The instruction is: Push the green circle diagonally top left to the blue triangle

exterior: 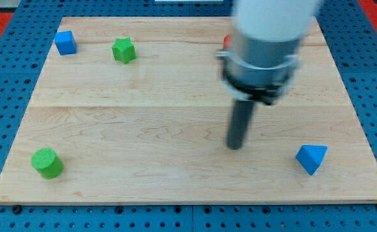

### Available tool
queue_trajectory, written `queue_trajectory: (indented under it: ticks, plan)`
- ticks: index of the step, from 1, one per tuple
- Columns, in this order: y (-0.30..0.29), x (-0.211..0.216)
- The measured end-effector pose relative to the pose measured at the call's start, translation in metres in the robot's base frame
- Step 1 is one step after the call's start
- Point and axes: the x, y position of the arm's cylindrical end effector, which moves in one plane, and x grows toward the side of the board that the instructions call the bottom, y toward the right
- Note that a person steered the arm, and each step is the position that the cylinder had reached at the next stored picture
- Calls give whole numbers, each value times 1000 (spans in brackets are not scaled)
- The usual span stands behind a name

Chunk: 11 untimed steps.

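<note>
The green circle [47,162], a short cylinder, sits near the board's bottom left corner. The blue triangle [311,158] sits near the bottom right. My tip [235,146] is the lower end of the dark rod, on the board right of centre. It is about a hand's width left of the blue triangle and far to the right of the green circle, touching neither.
A blue cube [65,42] sits at the top left and a green star [124,49] just right of it. A red block [227,41] peeks out behind the arm's body at the top. The wooden board [143,116] lies on blue pegboard.
</note>
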Motion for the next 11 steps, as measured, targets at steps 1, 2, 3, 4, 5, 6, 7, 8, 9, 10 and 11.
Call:
queue_trajectory:
  ticks: [1,2,3,4,5,6,7,8,9,10,11]
  plan:
    - [-140,7]
    - [-247,5]
    - [-290,-8]
    - [-294,40]
    - [-251,37]
    - [-185,27]
    - [-183,32]
    - [-212,50]
    - [-168,59]
    - [-91,40]
    - [-33,14]
